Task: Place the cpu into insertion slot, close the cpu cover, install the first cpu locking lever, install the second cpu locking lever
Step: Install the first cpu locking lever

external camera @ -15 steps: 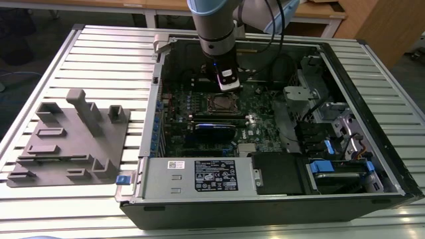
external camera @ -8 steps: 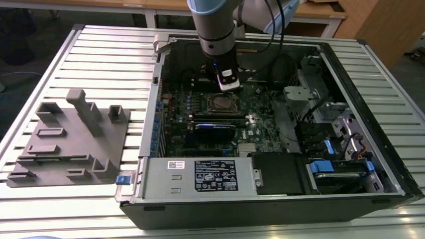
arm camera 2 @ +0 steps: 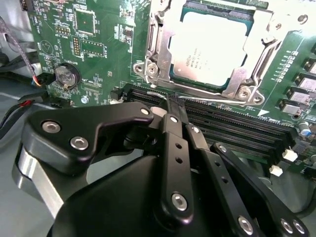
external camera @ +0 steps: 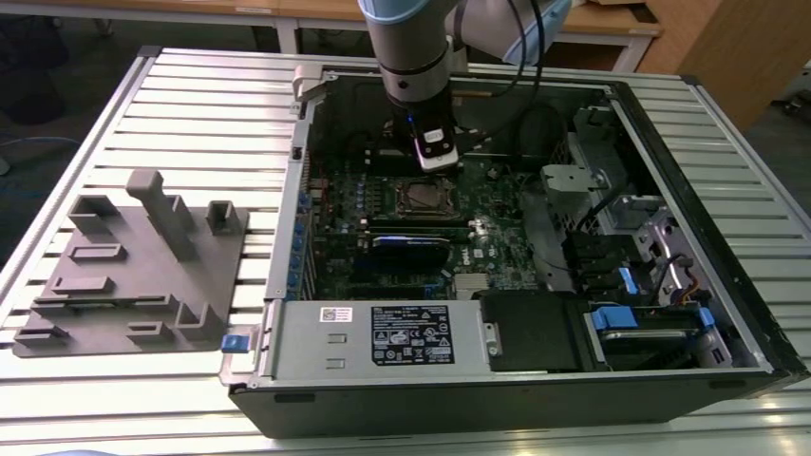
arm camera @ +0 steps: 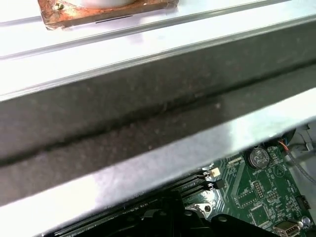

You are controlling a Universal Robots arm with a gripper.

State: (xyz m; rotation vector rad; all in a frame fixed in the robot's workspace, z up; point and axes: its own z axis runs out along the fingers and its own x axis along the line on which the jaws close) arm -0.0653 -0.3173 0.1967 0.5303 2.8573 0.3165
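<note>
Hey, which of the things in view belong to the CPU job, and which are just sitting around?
Job: cpu, cpu cover, gripper.
Lying about: grey fixture tray, power supply box, coin battery, long black slots.

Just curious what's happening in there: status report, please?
Gripper shut, tip at the thin locking lever beside the cpu cover. Cpu seated, cover down over it. Memory slots crowd the fingertips.

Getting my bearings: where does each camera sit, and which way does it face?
Exterior view: above the open case, looking down on the motherboard; arm and gripper show.
Second wrist view: on the arm, past the gripper toward the cpu.
First wrist view: on the arm, facing the case wall; gripper tip shows.
Both wrist views share the coin battery.
</note>
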